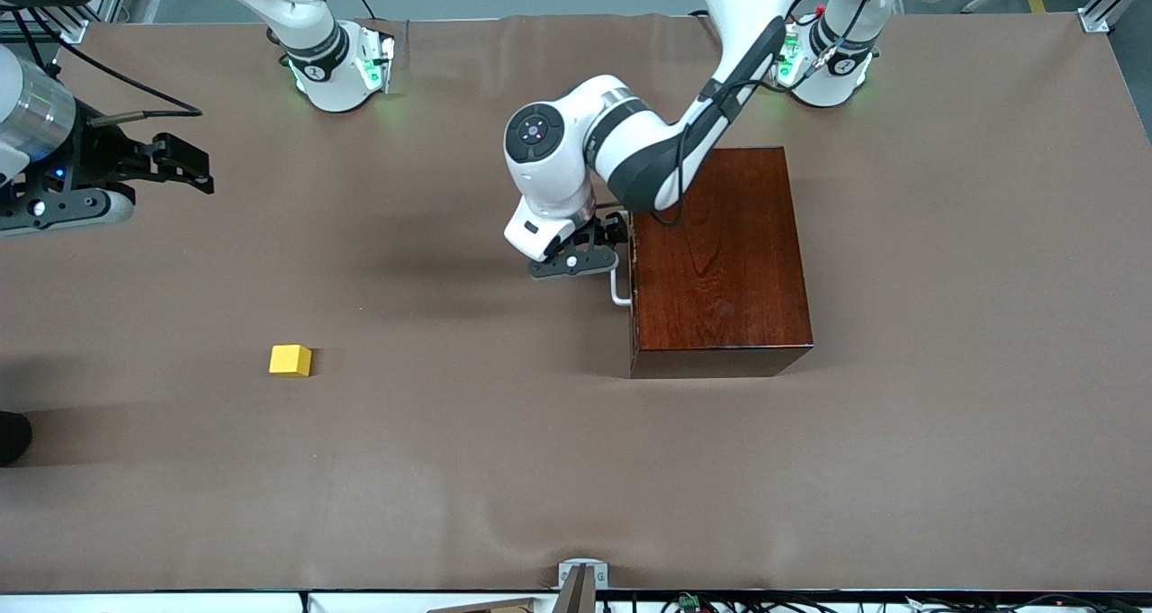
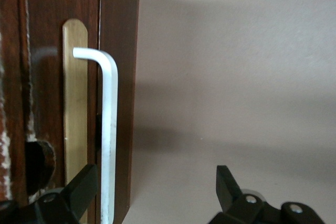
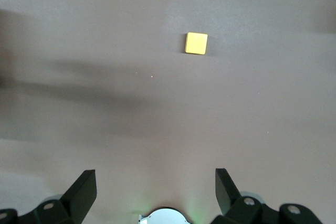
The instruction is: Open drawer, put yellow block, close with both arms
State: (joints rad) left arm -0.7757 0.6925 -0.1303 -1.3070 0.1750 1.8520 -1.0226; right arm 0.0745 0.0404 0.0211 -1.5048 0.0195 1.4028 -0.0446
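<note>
The dark reddish-brown box (image 1: 720, 262) stands mid-table with the drawer pushed in. Its white handle (image 1: 619, 291) faces the right arm's end. My left gripper (image 1: 616, 246) is open at the handle. In the left wrist view the handle (image 2: 107, 129) stands between the fingers, close beside one finger (image 2: 79, 192) and apart from the other. The yellow block (image 1: 290, 360) lies on the table toward the right arm's end, nearer to the front camera than the box. My right gripper (image 1: 193, 167) is open and empty, up over the table. Its wrist view shows the block (image 3: 196, 43) below it.
The brown table cover (image 1: 504, 469) has shallow wrinkles near the front edge. A brass plate (image 2: 75, 103) sits on the drawer front under the handle. The arms' bases (image 1: 337, 68) stand along the table's edge farthest from the front camera. A dark object (image 1: 13, 437) shows at the view's edge.
</note>
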